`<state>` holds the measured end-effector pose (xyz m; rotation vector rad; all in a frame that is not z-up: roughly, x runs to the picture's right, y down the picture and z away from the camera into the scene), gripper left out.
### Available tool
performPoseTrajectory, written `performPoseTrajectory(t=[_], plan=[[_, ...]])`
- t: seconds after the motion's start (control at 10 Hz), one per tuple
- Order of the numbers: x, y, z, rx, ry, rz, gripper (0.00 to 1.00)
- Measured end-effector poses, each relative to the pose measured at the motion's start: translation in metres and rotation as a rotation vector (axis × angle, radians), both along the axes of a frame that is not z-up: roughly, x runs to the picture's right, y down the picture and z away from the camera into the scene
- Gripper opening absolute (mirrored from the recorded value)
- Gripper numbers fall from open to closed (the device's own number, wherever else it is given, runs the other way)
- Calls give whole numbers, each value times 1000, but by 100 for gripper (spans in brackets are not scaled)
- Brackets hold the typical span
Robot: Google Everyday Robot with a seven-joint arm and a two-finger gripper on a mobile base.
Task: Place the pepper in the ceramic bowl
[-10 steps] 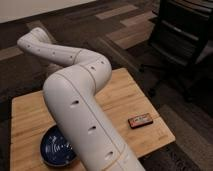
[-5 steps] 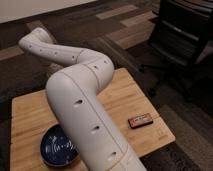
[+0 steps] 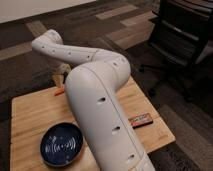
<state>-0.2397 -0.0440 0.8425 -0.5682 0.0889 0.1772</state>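
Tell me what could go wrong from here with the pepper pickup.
The small orange-red pepper lies at the wooden table's far edge, close to the gripper; a nudge from the open jaws could roll it off. The bulky white arm hides much of the table, so the carry to the dark blue ceramic bowl may be hard to watch.

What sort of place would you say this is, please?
Probably an office: banded carpet, a black office chair and a small wooden table. The gripper hangs at the table's far edge, close by the pepper; the bowl sits at the near side.
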Motion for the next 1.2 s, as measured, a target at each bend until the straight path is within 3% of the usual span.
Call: performPoseTrajectory(t=[0.2,0.3,0.5,0.6,0.7,1.1,1.2], plan=[[-6,-10,9,36,-102,-168,65],[-17,-13,13,60,-185,-253,65],[-30,-5,14,65,-349,-407,65],[-31,2,13,49,-414,-471,65],[-27,3,13,46,-437,-501,65],[-29,5,14,47,-450,-507,65],[-33,4,20,66,-488,-533,65]])
